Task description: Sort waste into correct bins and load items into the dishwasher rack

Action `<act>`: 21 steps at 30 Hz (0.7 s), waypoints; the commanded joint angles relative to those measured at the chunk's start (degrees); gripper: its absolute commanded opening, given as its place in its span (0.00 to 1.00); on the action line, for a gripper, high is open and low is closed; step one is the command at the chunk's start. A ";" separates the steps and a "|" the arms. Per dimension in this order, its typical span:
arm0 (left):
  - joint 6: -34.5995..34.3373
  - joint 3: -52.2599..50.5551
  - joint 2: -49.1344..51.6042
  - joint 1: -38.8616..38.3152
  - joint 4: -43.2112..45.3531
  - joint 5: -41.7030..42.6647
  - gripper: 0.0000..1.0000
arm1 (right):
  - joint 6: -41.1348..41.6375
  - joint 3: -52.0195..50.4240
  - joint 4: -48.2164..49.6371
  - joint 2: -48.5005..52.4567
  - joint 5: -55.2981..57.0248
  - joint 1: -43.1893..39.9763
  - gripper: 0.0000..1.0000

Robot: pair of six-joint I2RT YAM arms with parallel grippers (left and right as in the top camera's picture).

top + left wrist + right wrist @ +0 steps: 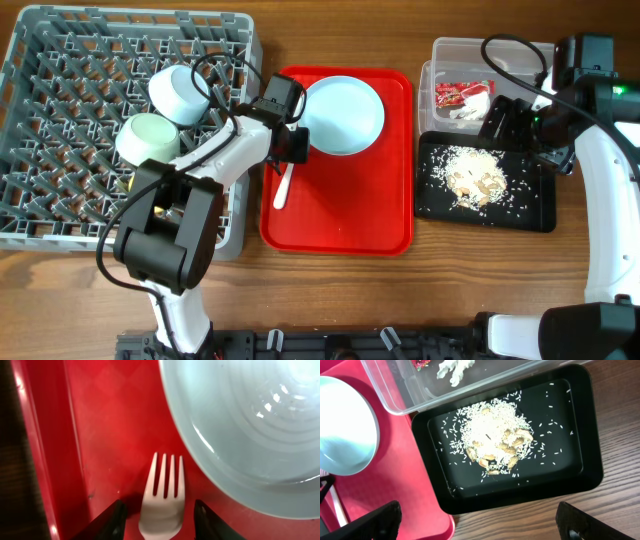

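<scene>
Red tray [340,225] sits mid-table [450,290] and carries the pale plate [345,115] and the white fork [283,188], which lies just left of the plate. We see the left tool [160,515] low over the fork, open, one finger on each side of the handle with a gap on both sides. The right tool [477,515] hovers over the black tray [570,435], spread wide and gripping nothing. The rice scraps [492,435] lie heaped in that tray. The clear tub [445,50] behind it holds the red wrapper [460,93] and the napkin [472,108]. The grey rack [60,170] at the left holds the pale bowl [180,92] and the green bowl [148,138].
</scene>
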 commanded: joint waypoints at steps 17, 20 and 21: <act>7.50 -0.22 3.23 -4.02 -1.05 -8.50 0.39 | -0.72 0.26 -0.07 -1.29 -0.04 -0.13 1.00; 7.50 -0.22 3.23 -4.02 -1.11 -8.50 0.34 | -0.74 0.26 -0.07 -1.29 -0.04 -0.13 1.00; 7.48 -0.22 3.23 -4.02 -1.22 -8.48 0.33 | -0.74 0.26 -0.07 -1.29 -0.04 -0.13 1.00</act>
